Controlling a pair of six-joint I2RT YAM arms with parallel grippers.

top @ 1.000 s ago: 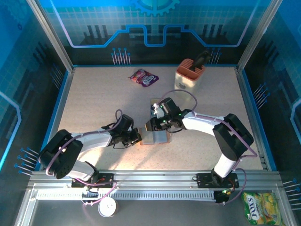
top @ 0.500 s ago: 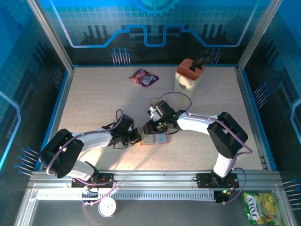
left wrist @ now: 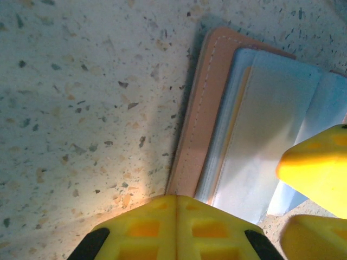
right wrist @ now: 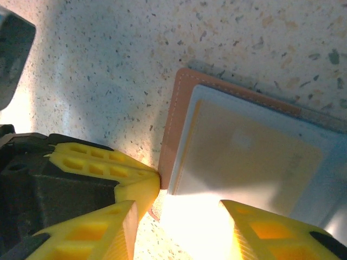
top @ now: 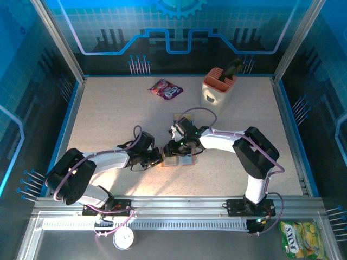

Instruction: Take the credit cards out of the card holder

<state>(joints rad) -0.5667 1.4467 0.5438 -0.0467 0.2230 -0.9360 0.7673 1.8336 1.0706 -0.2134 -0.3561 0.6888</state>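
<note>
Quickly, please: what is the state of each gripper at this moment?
Left gripper: shut, tip touching the edge of the card holder; a grip cannot be told.
Right gripper: open over the card holder, holding nothing.

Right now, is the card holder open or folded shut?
Open: the card holder lies flat on the table, its grey-blue inner pockets facing up inside the tan leather edge in both wrist views.

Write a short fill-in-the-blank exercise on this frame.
The card holder is ___, its inner pockets facing up. The left end effector is ___ at the holder's edge. The right end effector is ___. In the top view, the purple snack packet lies ___ of the peach caddy.
Missing: open; shut; open; left.
</note>
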